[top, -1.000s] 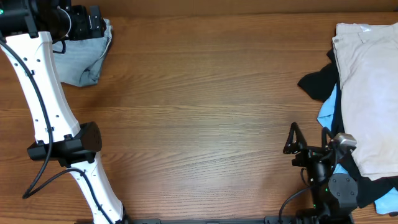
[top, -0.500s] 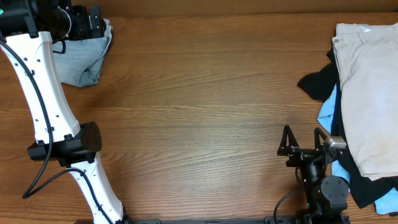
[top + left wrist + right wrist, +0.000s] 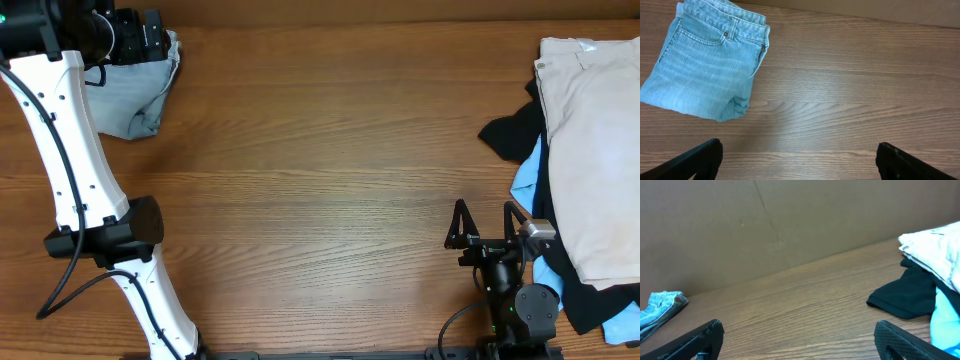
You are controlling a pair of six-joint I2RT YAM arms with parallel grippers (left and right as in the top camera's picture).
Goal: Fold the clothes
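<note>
The folded denim shorts [image 3: 140, 95] lie at the far left corner of the tabletop [image 3: 330, 150], with the waistband toward the far edge and a pocket facing up. The left claw [image 3: 799, 149] hangs over that corner, released and spread wide. It grips nothing: in the left wrist view both fingers [image 3: 700, 157] sit over bare wood, apart from the shorts. Along the right edge lies the heap. A large cream garment [image 3: 595, 150] is on top, a black one [image 3: 505, 135] pokes out from under its left side, and a bright-blue one [image 3: 528, 180] shows just below that. The right claw [image 3: 485, 215] is near the near edge, just beside the heap's left side. It too is released, with its fingers wide apart and nothing between them. In the right wrist view it points across the tabletop toward a cardboard wall [image 3: 765, 225] behind the far edge.
</note>
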